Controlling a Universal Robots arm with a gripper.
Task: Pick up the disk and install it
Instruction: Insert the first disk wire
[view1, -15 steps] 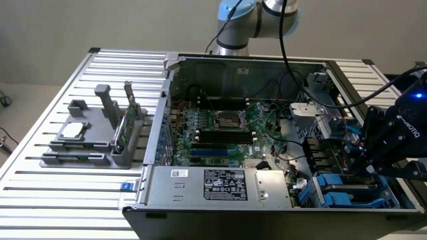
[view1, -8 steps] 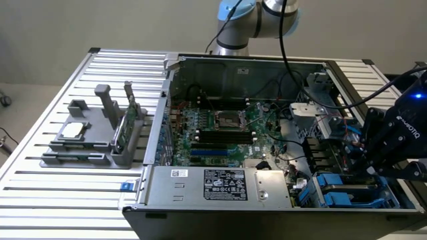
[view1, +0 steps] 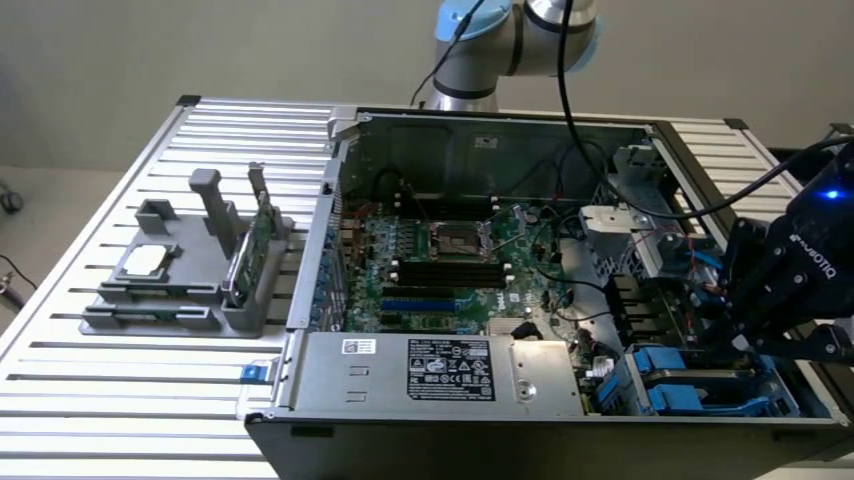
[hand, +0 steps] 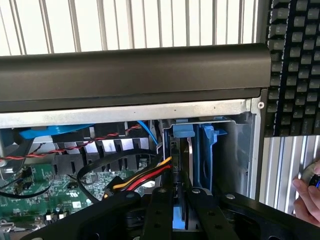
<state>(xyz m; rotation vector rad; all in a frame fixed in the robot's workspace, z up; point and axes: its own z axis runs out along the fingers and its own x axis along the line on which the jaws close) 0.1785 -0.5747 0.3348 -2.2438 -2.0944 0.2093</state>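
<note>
Disk (hand: 181, 200) beside blue carrier (hand: 209, 150)

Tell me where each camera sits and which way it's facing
Exterior view: off the arm, above the table, looking down into the open computer case; the arm's blue-grey joint and the gripper show.
Wrist view: on the wrist, looking along the gripper at the disk in the case's bay; a person's hand shows.
Shared: case, gripper, blue carriers.

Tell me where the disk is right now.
The disk stands on edge between the gripper fingers, inside the open computer case at the drive bay in the near corner on the exterior view's right, beside a blue carrier.
</note>
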